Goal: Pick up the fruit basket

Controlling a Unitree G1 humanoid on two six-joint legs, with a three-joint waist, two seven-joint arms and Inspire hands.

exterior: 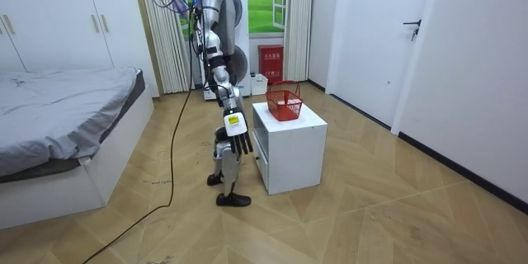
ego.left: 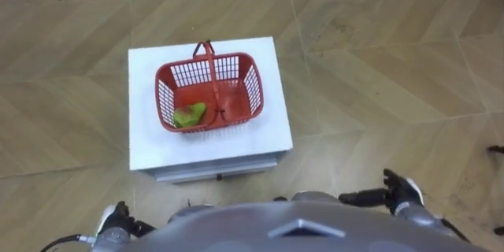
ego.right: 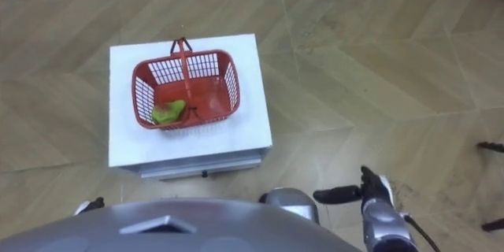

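Note:
A red plastic fruit basket (ego.left: pixel 209 94) stands on a white cabinet (ego.left: pixel 150 146), its handle (ego.left: pixel 210 67) upright. Something green (ego.left: pixel 189 114) lies in its near left corner. In the room view the basket (exterior: pixel 285 103) sits on the cabinet top, in front of where I stand. My right hand (ego.left: pixel 398 193) hangs low at the lower right, open, short of the cabinet and well right of the basket. It shows with straight fingers (exterior: pixel 238 139) beside the cabinet (exterior: pixel 289 153). My left hand (ego.left: pixel 120 219) is at the lower left, relaxed and empty, below the cabinet's near edge.
The cabinet has a drawer front (ego.left: pixel 216 175) facing me. Wooden floor (ego.left: pixel 378 71) surrounds it on all sides. A bed (exterior: pixel 58 124) stands behind me at the room view's left, and a door (exterior: pixel 429 49) is in the wall at the right.

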